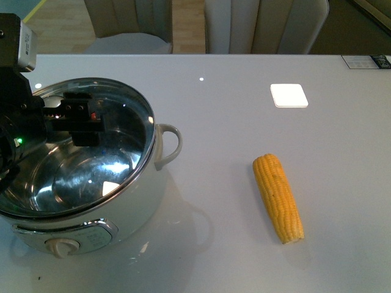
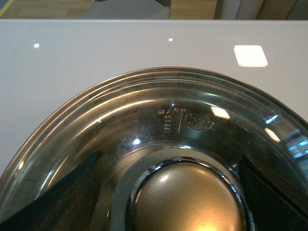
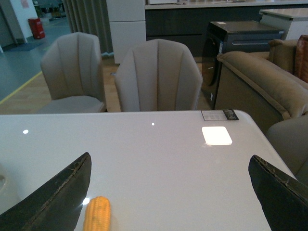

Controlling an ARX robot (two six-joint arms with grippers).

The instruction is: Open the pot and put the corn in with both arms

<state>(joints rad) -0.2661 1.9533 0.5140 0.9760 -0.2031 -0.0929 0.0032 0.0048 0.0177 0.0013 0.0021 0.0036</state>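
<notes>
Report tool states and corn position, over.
Left tool straddling lid knob, grip unconfirmed. Right tool open, empty. Corn on table, right of pot. Nothing between them.

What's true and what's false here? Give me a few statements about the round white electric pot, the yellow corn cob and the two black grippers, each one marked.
The yellow corn cob lies inside the round white electric pot. False: it lies on the white table, to the pot's right, apart from it.
A clear glass lid sits over the pot. True.
The left gripper has its fingers either side of the lid's rounded metal knob. True.
The right gripper is shut on the corn. False: it is open and holds nothing.
</notes>
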